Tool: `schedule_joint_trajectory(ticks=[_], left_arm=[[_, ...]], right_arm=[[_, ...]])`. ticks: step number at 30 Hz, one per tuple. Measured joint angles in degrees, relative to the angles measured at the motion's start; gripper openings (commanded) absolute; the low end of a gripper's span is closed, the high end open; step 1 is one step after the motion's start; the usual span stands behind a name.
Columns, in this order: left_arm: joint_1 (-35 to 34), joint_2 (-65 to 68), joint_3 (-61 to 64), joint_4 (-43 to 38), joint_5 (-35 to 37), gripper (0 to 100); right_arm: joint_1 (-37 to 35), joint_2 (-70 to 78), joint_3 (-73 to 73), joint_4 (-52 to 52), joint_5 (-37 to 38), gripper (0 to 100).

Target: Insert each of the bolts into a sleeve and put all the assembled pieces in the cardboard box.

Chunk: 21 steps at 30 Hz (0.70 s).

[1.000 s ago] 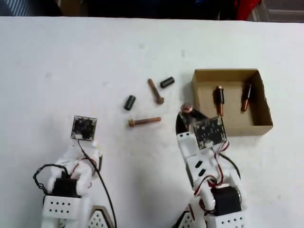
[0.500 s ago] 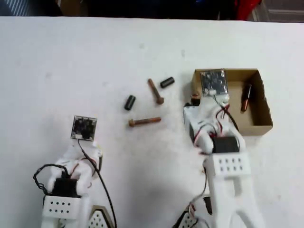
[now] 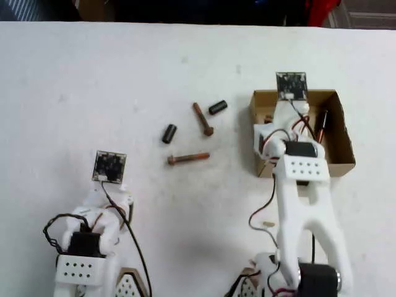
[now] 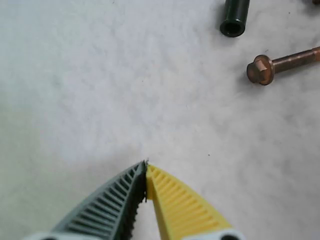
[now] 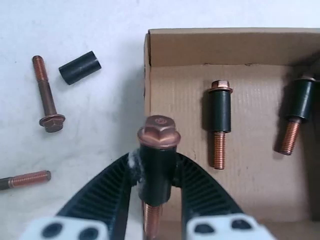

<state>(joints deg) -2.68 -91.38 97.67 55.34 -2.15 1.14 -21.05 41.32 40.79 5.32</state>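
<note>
A white, faintly mottled counter is spread across the high view. Along the top edge of that frame a dark strip of room is seen, with a red object at the upper right corner.

Right of centre in the high view the cardboard box is set, open at the top. On its floor two finished pieces are laid roughly parallel and apart: the first assembled piece nearer the middle and the second assembled piece by the shadowed side wall.

Around the frame's centre, left of the box, four loose parts are scattered on the counter, none touching another. An upper bolt is laid diagonally, with an upper sleeve near its threaded end. A lower sleeve is placed farther left, and a lower bolt lies nearly level below them.

The right arm is stretched from the lower right of the high view up over the box, whose left half is covered by it. The right end effector is clamped on a sleeved bolt, gripped by its black sleeve, and held beside the box's left wall.

The left arm is placed at the lower left, well apart from the parts. The left end effector is pressed closed on nothing, over bare counter.
</note>
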Motion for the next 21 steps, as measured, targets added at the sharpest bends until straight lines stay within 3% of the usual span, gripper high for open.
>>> schedule_joint_trajectory(ticks=[21], left_arm=[[0.0, 0.0, 0.0, 0.0, 0.0, 2]], right_arm=[[2.5, 20.7, -13.6, 0.0, 3.2, 2.2]])
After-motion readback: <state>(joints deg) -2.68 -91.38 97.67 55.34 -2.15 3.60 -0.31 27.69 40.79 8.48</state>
